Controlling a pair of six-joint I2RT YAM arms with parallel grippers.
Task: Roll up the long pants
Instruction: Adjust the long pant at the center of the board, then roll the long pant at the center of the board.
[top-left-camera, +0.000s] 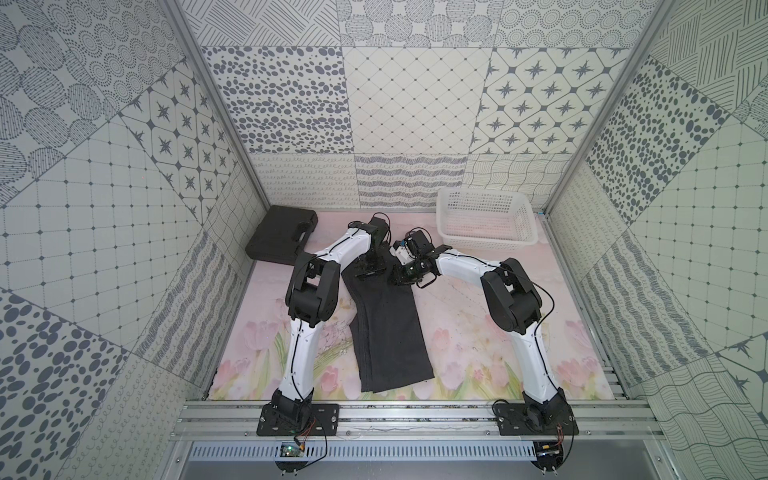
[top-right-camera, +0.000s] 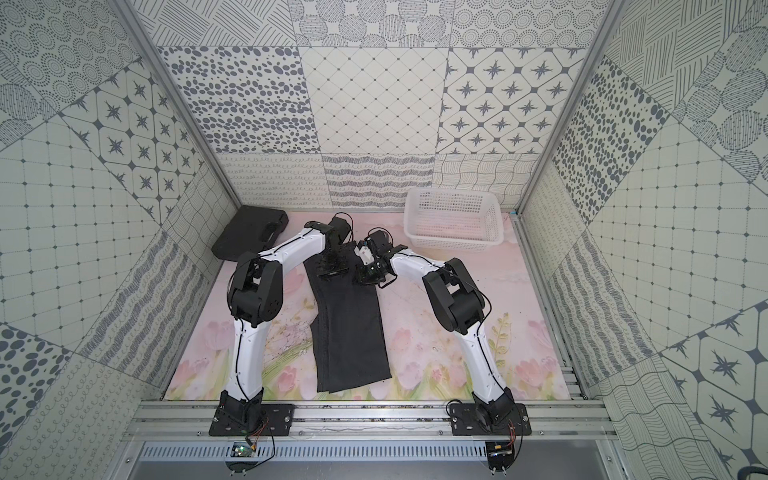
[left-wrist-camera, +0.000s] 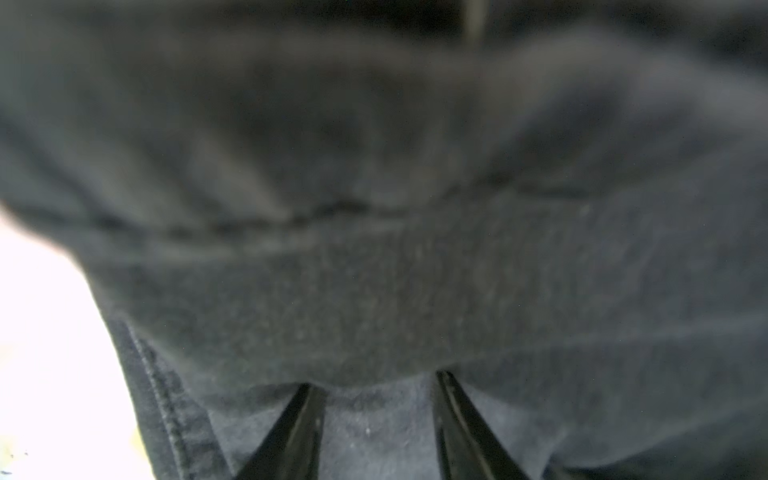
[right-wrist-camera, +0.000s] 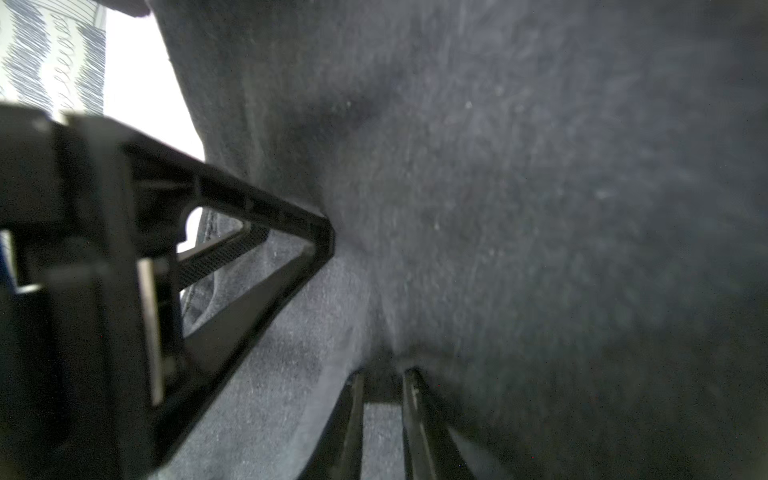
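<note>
Nearest us, the long pants lie lengthwise down the middle of the pink flowered mat, between the two arms. The pants' wider end is close to the front rail and they narrow toward the back. In both top views the legs look laid one over the other (a seam edge peeks out along the robot's left side).

Further back, both grippers are down on the far end of the cloth, side by side. The left gripper has its fingers partly apart, with a thick fold of dark fabric bunched between them and their tips buried under it. The right gripper has its fingers drawn nearly together, pinching a pucker of the same cloth. In the right wrist view the left gripper's finger presses into the fabric just beside it.

Farthest back, against the wall, a black case sits to the robot's left and a white mesh basket to its right, both apart from the pants.
</note>
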